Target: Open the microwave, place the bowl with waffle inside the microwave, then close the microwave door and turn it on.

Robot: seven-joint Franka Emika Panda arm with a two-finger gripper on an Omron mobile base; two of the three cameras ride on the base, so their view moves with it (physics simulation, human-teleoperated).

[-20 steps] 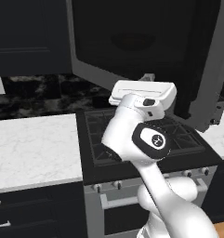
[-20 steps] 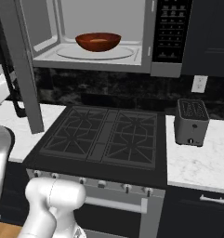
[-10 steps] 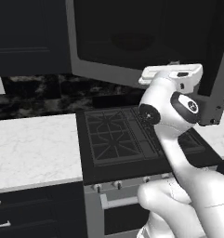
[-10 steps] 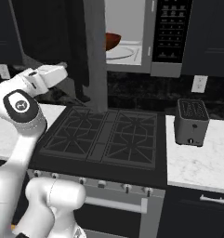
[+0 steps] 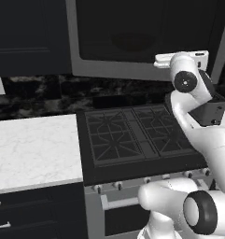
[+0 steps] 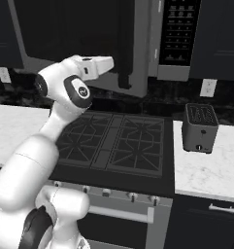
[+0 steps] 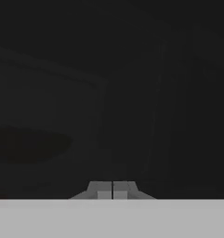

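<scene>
**Microwave door almost shut, tool closed against the glass**

- The tool is seen in the hand view with both tips pressed together, no gap between them, nothing gripped. It is pointed straight at dark glass at close range.
- The microwave is mounted above the stove. The microwave door is seen nearly closed in the right base view: its handle-side edge stands slightly off the body, beside the dark button panel. The dark vertical handle is visible on that edge.
- In the left base view the door is seen as a wide grey-framed dark pane, with the arm's white hand held up against its lower right corner.
- Contents: a faint rounded dark shape, taken to be the bowl, is made out through the glass in the left base view; a similar dark oval is seen at the left of the hand view. The waffle cannot be made out through the tinted glass.
- A grey slotted toaster is seen on the white marble bench right of the stove, well apart from the arm. Another marble bench lies left of the stove.
</scene>
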